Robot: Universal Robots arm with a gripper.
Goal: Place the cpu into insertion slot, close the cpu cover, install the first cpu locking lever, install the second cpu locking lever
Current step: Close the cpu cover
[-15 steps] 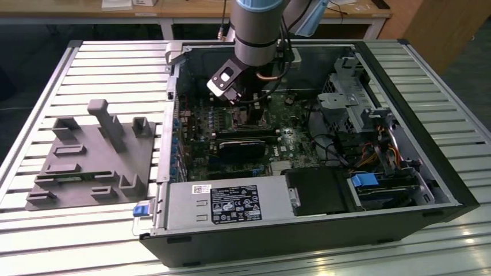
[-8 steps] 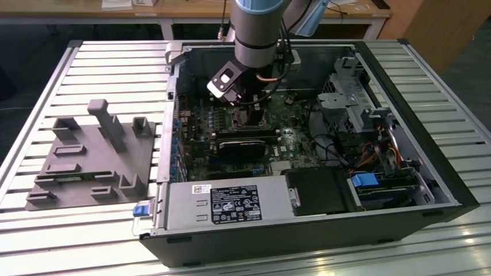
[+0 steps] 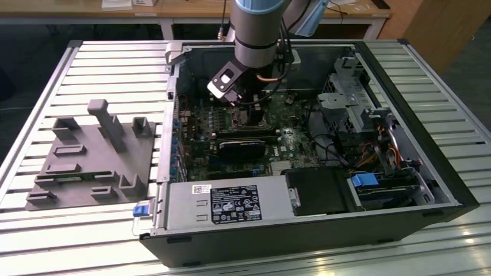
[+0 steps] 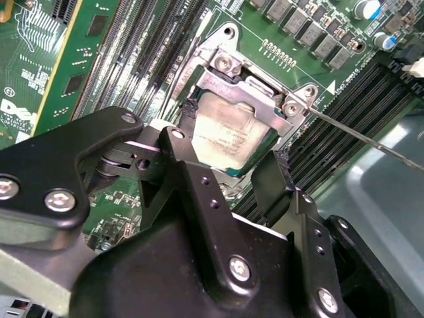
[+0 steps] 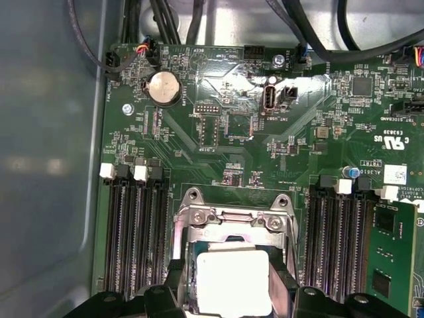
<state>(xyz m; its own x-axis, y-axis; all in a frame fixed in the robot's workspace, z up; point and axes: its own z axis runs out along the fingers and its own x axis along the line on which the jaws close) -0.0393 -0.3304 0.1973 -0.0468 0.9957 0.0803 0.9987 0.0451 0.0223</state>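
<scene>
Black gripper (image 4: 228,169), fingers (image 4: 182,156) spread, straddling cpu (image 4: 228,136); chip seated in insertion slot (image 5: 228,278), between the fingers; cpu cover (image 4: 262,96) lowered over its far edge; memory slots (image 5: 136,238) flank socket on green motherboard (image 5: 225,126)

The gripper (image 4: 225,179) stands just above the cpu (image 4: 228,136), with long memory slots (image 5: 136,238) close on both sides and cables (image 5: 165,23) near the board's edge.

The arm (image 3: 257,34) reaches steeply downward; its gripper (image 4: 228,169) points down with the black fingers (image 4: 182,165) spread apart.
</scene>
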